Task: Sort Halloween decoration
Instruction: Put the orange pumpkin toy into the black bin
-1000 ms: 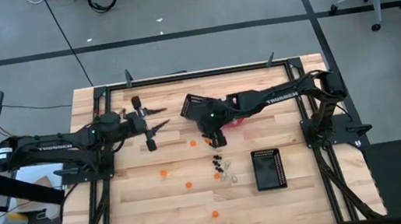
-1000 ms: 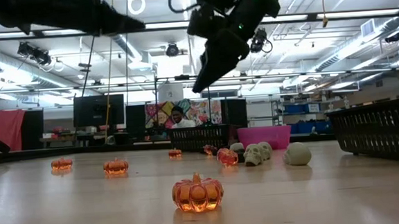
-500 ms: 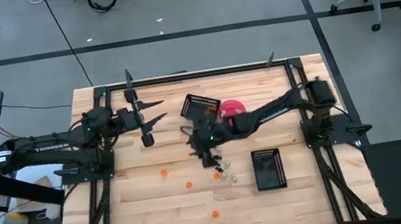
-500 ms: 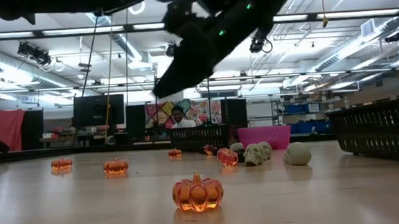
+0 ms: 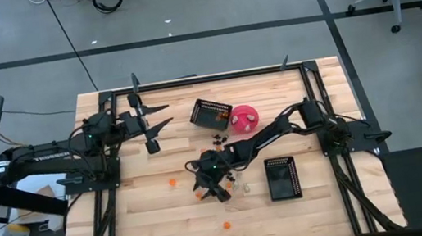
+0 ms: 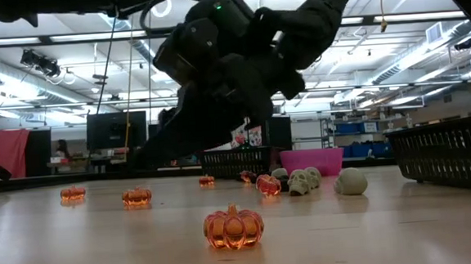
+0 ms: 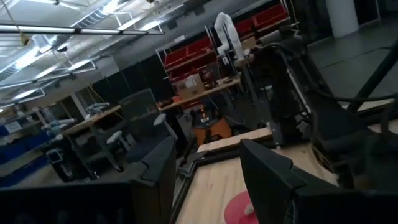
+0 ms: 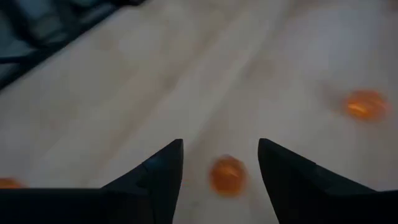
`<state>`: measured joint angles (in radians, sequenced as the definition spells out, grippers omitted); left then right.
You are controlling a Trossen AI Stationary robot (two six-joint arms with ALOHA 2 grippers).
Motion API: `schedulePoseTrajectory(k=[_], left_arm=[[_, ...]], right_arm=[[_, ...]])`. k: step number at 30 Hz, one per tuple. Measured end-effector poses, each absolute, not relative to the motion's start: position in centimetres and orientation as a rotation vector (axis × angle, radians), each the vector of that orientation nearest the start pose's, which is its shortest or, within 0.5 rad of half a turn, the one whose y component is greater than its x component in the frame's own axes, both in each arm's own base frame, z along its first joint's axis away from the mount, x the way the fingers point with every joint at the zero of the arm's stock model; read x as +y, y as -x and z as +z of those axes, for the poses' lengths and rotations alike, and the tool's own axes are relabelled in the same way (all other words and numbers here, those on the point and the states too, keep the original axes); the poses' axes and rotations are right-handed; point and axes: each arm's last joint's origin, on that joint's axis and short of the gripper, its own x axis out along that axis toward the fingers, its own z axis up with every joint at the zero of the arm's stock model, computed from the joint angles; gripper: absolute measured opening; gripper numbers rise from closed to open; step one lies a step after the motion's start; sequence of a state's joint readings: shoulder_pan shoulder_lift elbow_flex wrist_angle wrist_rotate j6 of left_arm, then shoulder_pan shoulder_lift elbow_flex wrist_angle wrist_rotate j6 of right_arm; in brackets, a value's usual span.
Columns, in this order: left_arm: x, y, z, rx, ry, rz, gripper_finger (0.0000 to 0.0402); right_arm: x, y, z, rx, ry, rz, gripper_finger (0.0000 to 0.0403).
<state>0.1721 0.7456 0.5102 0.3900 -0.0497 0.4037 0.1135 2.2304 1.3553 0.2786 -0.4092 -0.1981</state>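
Note:
Orange pumpkin trinkets lie scattered on the wooden table [image 5: 152,225]: one [image 5: 172,183] left of centre, one [image 5: 226,225] by the near edge, and one [image 8: 227,175] below my right gripper [image 8: 219,143]. That gripper [image 5: 203,189] is open and slants down toward the near left, a finger on either side of the pumpkin without touching it. In the low view its fingers hang above a pumpkin [image 6: 137,197]. Pale skulls [image 6: 302,180] and black trinkets [image 5: 218,140] lie near the middle. My left gripper [image 5: 158,118] waits open, raised at the far left, nothing between its fingers [image 7: 205,148].
A black mesh basket [image 5: 212,114] and a pink bowl [image 5: 245,117] stand at the far middle. A second black basket [image 5: 282,178] sits right of the skulls. Another pumpkin [image 8: 365,104] lies off to one side of the right gripper. The table's near left is bare wood.
My right gripper has swung from beside the pink bowl toward the table's near left, come down and tipped up toward level, ending over an orange pumpkin with its fingers still apart. My left gripper has risen a little and tipped up.

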Motion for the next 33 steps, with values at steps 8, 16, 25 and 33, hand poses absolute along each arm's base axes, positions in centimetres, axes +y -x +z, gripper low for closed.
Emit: schedulePoseTrajectory(k=[8,16,25,33], left_arm=[[3.9,-17.1,29.8,-0.100,-0.379,0.289,0.0156],[4.5,-17.4,29.4,-0.075,-0.361,0.317,0.0156],[4.7,-17.8,29.7,-0.132,-0.345,0.326,0.0156],[4.7,-17.9,29.9,-0.158,-0.342,0.330,0.0156]], right_arm=[[6.4,-47.0,9.8,0.505,0.186,0.603,0.0245],[6.4,-46.9,9.0,0.511,0.254,0.647,0.0226],[5.5,-46.7,8.7,0.573,0.206,0.634,0.0149],[4.3,-46.7,8.7,0.593,0.169,0.610,0.0101]])
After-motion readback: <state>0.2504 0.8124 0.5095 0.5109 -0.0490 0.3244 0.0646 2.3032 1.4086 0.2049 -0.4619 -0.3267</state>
